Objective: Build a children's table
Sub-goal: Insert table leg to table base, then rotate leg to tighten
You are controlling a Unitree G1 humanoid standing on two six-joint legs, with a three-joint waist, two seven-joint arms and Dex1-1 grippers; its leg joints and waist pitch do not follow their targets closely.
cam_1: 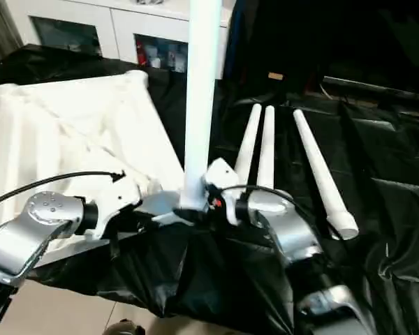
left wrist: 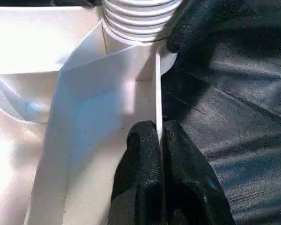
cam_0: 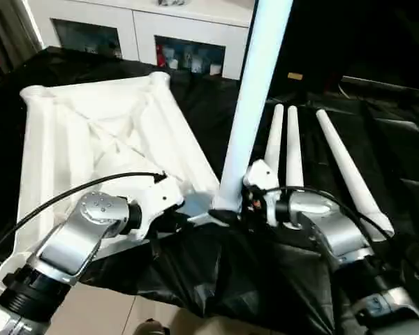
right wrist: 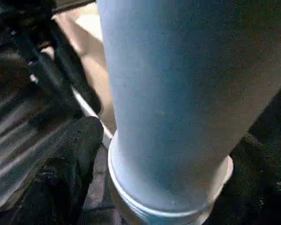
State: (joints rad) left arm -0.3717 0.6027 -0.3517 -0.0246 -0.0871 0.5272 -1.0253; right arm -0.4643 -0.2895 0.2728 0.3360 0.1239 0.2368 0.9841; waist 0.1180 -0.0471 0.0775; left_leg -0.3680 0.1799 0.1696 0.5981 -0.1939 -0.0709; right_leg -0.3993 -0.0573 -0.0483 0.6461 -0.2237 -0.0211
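- You're mid leg-install: the table top lies upside down, ribs up, on the black sheet at the left, and one leg stands upright in its near-right corner socket.
- Your left gripper is pinched shut on the thin edge wall of the top right beside that socket, so it's bracing the top.
- Your right gripper sits wide around the base of the standing leg, one finger either side. I can't tell if it's actually squeezing or just cupping it.
- Three spare legs lie side by side on the sheet to the right, further off.
- Next move, I'd guess: twist or press the leg home, keeping it vertical, then fetch another.
- Hard to see: the leg's top is cut off, and the threads below the collar are hidden, so how far it's seated is anyone's guess.
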